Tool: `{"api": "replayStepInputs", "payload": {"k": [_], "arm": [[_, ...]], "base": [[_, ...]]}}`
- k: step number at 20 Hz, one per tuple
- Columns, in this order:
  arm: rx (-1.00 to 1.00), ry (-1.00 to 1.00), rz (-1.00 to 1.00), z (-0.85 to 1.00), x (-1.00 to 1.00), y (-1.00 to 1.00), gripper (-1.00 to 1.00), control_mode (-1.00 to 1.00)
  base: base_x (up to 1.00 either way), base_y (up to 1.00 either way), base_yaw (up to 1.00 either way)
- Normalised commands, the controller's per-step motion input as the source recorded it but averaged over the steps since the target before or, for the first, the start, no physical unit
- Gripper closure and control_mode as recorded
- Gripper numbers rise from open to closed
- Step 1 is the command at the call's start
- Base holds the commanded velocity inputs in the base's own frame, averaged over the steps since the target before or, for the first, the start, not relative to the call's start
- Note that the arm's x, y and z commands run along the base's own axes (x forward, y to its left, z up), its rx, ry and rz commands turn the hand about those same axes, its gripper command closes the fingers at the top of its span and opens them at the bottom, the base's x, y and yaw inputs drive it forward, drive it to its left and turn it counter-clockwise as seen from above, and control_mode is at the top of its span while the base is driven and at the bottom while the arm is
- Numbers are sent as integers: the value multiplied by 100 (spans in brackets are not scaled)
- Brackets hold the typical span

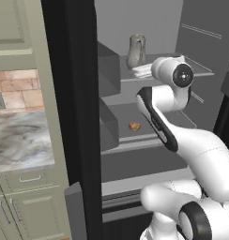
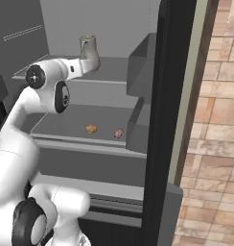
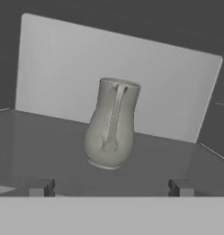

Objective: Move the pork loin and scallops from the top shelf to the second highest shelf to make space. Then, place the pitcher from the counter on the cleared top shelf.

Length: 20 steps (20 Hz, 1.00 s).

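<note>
**Pitcher on top shelf, fingers released**

You had the pitcher (image 3: 111, 124) standing upright on the top shelf (image 1: 201, 72), handle facing the hand camera, apart from both fingertips (image 3: 40, 187). Your fingers (image 3: 109, 188) were spread wide and held nothing; the pitcher sat in line with the gap between them, further back on the shelf. In the left base view you saw the pitcher (image 1: 136, 50) just behind the arm's wrist, near the back wall of the fridge. In the right base view the pitcher (image 2: 88, 48) rose right behind the hand.

On the second highest shelf (image 2: 80, 141) you had two small food items lying apart from each other: an orange-brown lump (image 2: 91, 129) and a pinkish piece (image 2: 118, 133), too small to tell which was pork loin or scallops. The marbled surface (image 1: 22, 140) showed at the left, outside the fridge, above sage-green cabinet fronts (image 1: 27, 206).
</note>
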Motion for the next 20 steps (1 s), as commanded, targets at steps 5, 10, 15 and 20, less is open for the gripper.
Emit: {"api": "replayStepInputs", "payload": {"k": [5, 10, 15, 20], "arm": [[0, 2, 0, 0, -100, 5, -100, -100], [-2, 23, 1, 3, -100, 31, -100, -100], [-2, 7, 5, -1, -54, 6, -100, -100], [1, 0, 3, 0, -28, -16, -100, -100]], "base": [[0, 0, 0], [0, 0, 0], [0, 0, 0], [0, 0, 0]]}}
